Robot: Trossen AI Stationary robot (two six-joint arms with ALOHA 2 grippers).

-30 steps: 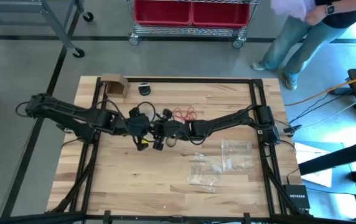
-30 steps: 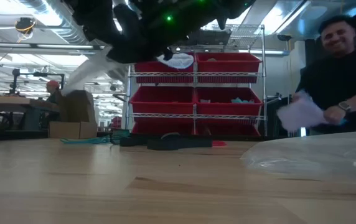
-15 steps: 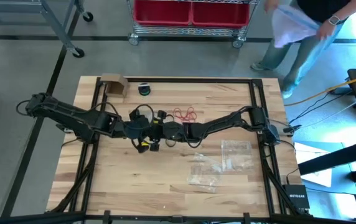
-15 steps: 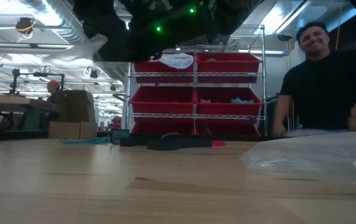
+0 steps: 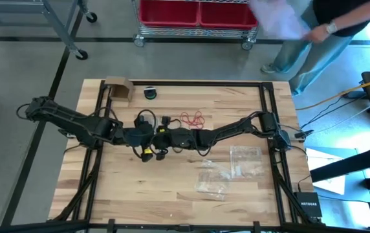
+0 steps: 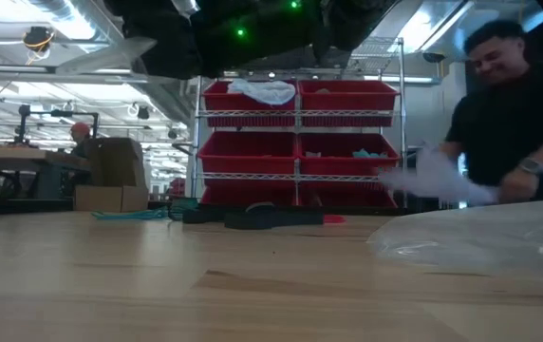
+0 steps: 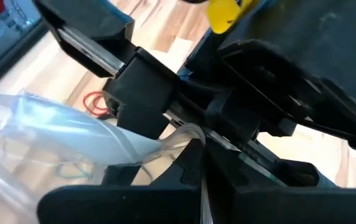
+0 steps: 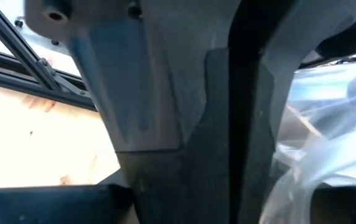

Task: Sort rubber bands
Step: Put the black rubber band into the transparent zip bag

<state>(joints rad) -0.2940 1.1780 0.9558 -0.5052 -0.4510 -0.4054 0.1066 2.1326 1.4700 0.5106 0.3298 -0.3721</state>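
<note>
Red rubber bands (image 5: 191,118) lie on the table just beyond the grippers, also in the left wrist view (image 7: 94,102). A dark clump with green, seemingly rubber bands (image 5: 150,92), sits at the far edge. My two arms meet above the table's middle. My left gripper (image 5: 149,144) is shut on a clear plastic bag (image 7: 53,130), and thin green bands (image 7: 72,169) show through it. My right gripper (image 5: 165,137) faces it closely, its fingers apart, with the bag's plastic (image 8: 327,124) beside one finger. My left gripper pinches an edge of the clear bag (image 7: 187,138) between its two fingers (image 7: 184,171). The bag is lifted clear of the table and spreads away to one side. My right gripper: bag plastic curls around one finger (image 8: 346,199); I cannot tell whether it touches.
A small cardboard box (image 5: 118,89) stands at the far left. Several clear zip bags (image 5: 230,169) lie on the near right of the table, and one bulges in the low view (image 6: 480,242). A person (image 5: 321,26) moves beyond the far right corner, by red bin shelves.
My right gripper has rolled about its own pointing line. Both grippers have drifted a little toward the table's left edge. The pale bag hanging below them in the low view has risen toward the top of that picture.
</note>
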